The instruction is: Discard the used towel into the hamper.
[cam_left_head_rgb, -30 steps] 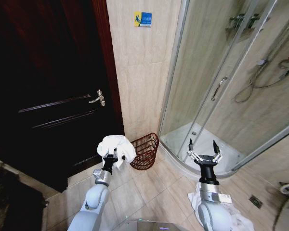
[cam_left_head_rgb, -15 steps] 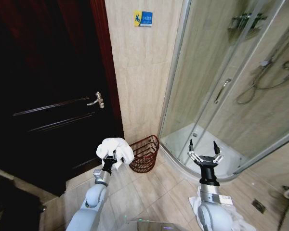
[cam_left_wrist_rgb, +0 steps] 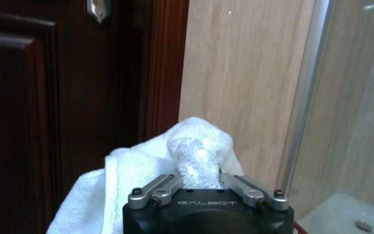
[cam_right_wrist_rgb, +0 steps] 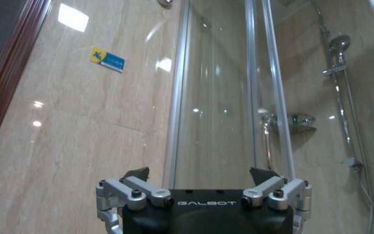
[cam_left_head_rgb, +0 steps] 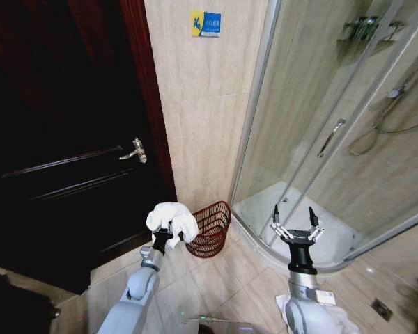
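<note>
A white crumpled towel [cam_left_head_rgb: 171, 218] is held up by my left gripper [cam_left_head_rgb: 161, 234], which is shut on it; in the left wrist view the towel [cam_left_wrist_rgb: 196, 153] bulges out between the fingers and drapes to one side. Just right of the towel, the hamper [cam_left_head_rgb: 210, 229], a dark reddish-brown wire basket, stands on the floor against the beige wall. My right gripper [cam_left_head_rgb: 293, 221] is raised in front of the shower, open and holding nothing; the right wrist view shows its fingertips [cam_right_wrist_rgb: 137, 174] spread wide.
A dark wooden door [cam_left_head_rgb: 63, 153] with a metal handle [cam_left_head_rgb: 135, 151] fills the left. A curved glass shower enclosure [cam_left_head_rgb: 320, 132] with a white tray [cam_left_head_rgb: 279, 209] stands at the right. Beige tiled floor lies ahead.
The whole head view has shifted as the camera moved nearer the wall and hamper. The left gripper still holds the towel beside the hamper. The right gripper remains open.
</note>
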